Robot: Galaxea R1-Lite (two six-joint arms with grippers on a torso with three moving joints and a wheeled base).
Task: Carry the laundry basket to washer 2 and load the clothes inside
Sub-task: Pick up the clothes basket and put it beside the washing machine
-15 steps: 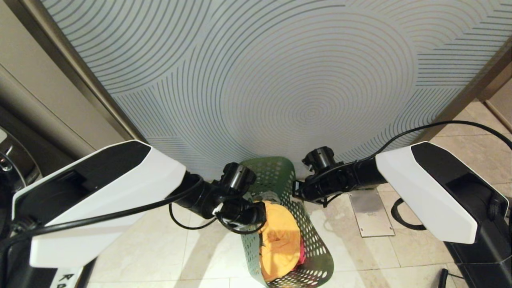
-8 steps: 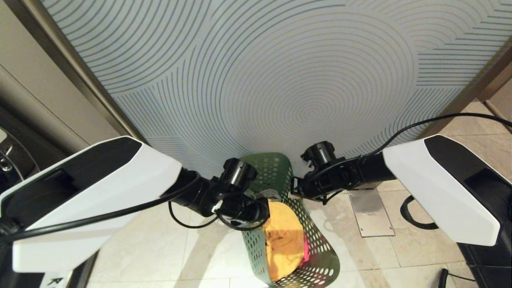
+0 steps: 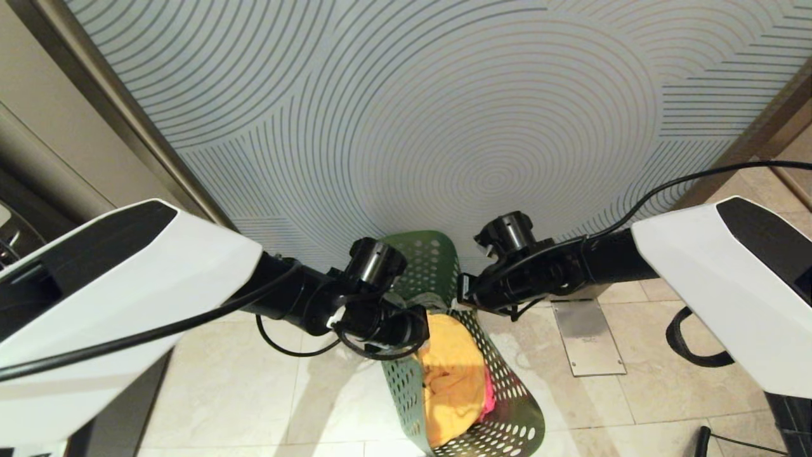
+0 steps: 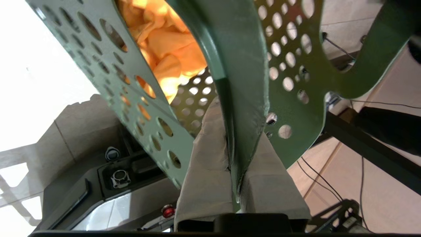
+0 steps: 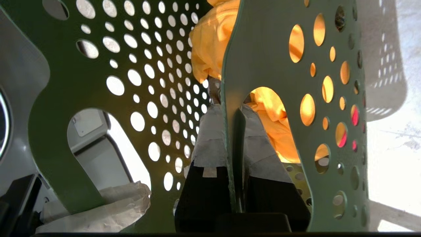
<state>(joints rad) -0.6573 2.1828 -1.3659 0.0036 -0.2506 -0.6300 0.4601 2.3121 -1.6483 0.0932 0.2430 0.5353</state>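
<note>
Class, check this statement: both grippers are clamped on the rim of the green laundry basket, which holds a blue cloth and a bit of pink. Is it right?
Not quite. The left gripper and right gripper are indeed shut on the rim of the laundry basket, and a bit of pink shows, but the main cloth is yellow-orange, not blue. The head view shows this, and so do both wrist views.

Head looks down; wrists close; share basket point(image 3: 507, 406).

laundry basket point(image 3: 501, 406): dark green, walls dotted with round holes
cloth inside point(image 3: 451, 374): orange-yellow, a pink piece beside it
wall panel point(image 3: 406, 127): pale grey-blue, thin concentric arc lines
floor point(image 3: 241, 393): cream marbled tiles
arm shells point(image 3: 127, 304): white with black
</note>
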